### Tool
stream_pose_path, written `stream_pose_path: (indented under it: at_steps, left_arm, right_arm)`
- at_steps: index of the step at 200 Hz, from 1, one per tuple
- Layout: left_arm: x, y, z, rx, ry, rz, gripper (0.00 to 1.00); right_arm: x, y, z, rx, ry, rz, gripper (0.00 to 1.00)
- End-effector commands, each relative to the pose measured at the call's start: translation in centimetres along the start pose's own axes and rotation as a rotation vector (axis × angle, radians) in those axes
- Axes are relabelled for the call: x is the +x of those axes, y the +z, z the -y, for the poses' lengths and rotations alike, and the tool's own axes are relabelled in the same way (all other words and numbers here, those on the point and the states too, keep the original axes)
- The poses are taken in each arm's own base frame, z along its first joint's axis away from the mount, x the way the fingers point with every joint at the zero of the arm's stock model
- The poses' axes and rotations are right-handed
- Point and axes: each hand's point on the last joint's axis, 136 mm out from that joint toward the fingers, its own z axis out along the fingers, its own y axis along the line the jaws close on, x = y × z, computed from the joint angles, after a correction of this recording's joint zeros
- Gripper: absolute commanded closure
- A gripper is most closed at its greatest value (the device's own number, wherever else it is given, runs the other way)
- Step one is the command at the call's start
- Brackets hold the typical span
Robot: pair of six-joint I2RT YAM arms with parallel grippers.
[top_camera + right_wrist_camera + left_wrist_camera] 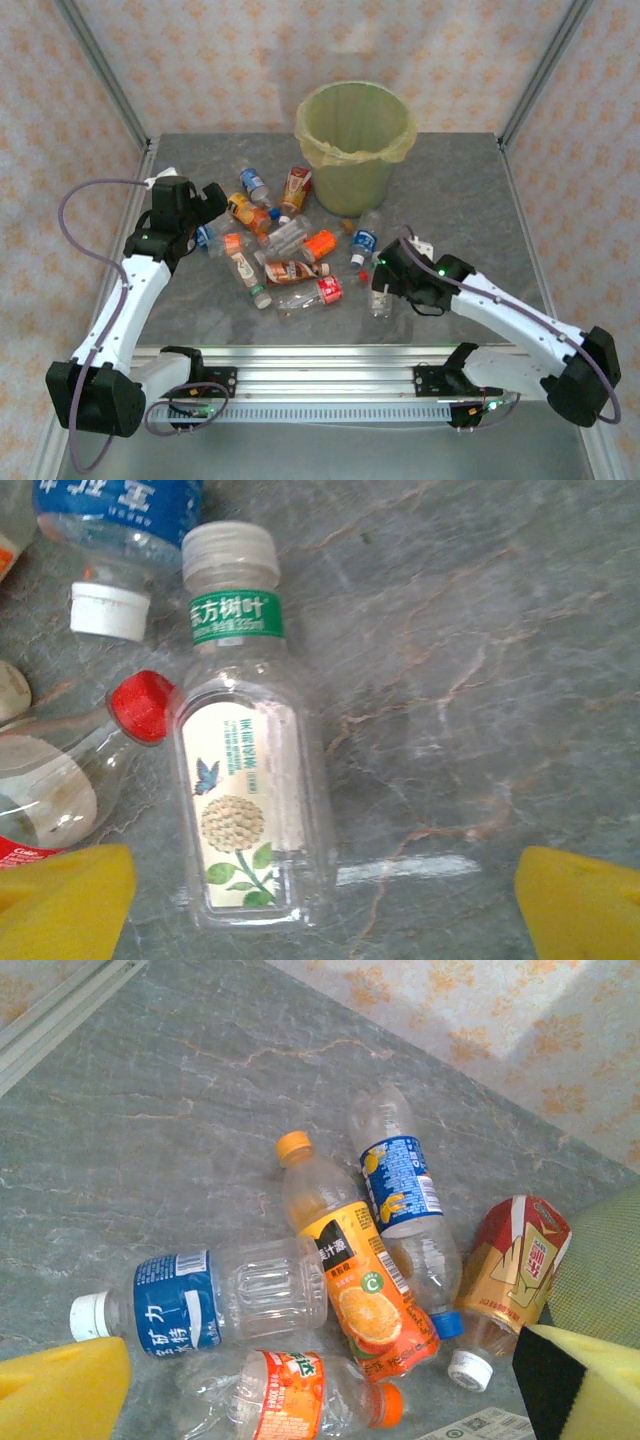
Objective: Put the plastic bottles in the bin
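Bottles point(290, 272) strewn before bin point(355, 178), left tool point(320, 1390) and right tool point(322, 905) spread

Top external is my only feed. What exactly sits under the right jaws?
Observer: A clear bottle with a green neck band lies flat, flower label up, cap pointing away from the wrist.
Operator: Centred between the jaws?
Observer: No. The jaws stand open, and it lies close to one yellow pad, far from the other pad.
Operator: And under the left jaws?
Observer: A blue-labelled bottle with a white cap lies nearest them, on its side.
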Motion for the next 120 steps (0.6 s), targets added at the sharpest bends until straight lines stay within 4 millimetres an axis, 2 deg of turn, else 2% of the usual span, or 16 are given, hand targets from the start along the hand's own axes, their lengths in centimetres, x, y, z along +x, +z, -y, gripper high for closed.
stream_pose_path:
  at_steps: [1, 64, 120]
  left_arm:
    - [-0.7, 0.2, 0.1, 0.0, -0.022, 0.029, 0.0]
    - [-0.7, 0.3, 0.0, -0.009, -0.015, 0.026, 0.0]
    - [-0.7, 0.3, -0.2, -0.022, -0.005, 0.024, 0.0]
  right_arm:
    - [-0.5, 0.4, -2.4, -0.064, -0.04, -0.005, 0.03]
    - [0.2, 4.3, -3.0, 0.023, -0.094, -0.083, 0.04]
    - [0.6, 6.6, -2.2, 0.068, -0.085, -0.148, 0.2]
